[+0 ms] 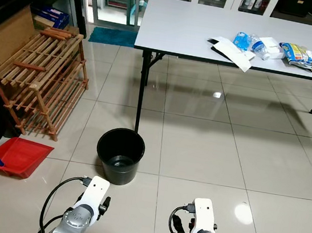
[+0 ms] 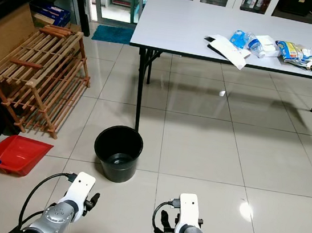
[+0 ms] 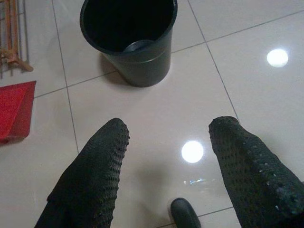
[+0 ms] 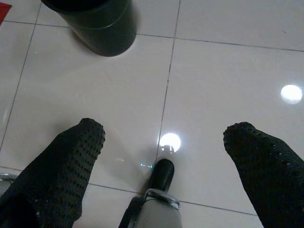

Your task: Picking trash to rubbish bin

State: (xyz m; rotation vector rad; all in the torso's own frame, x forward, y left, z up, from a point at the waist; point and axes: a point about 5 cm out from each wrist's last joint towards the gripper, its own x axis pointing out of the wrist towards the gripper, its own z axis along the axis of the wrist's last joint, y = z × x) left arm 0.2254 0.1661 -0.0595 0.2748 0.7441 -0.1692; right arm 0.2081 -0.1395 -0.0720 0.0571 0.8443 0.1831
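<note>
- Left eye view: the black rubbish bin point(image 1: 120, 155) stands on the tiled floor by the near leg of the grey table point(image 1: 179, 27).
- Trash point(image 1: 279, 51) lies on that table, far from the bin.
- Left gripper point(image 3: 168, 137) hangs near the bin, fingers wide apart, holding nothing.
- Right gripper point(image 4: 164, 137) is likewise spread wide and empty.

A round black rubbish bin point(image 1: 120, 155) stands upright on the tiled floor, just in front of the table's near leg, its mouth open. The trash point(image 1: 279, 50), a loose cluster of crumpled plastic wrappers and packets, lies on the grey tabletop point(image 1: 179, 27) toward its far right end.
</note>
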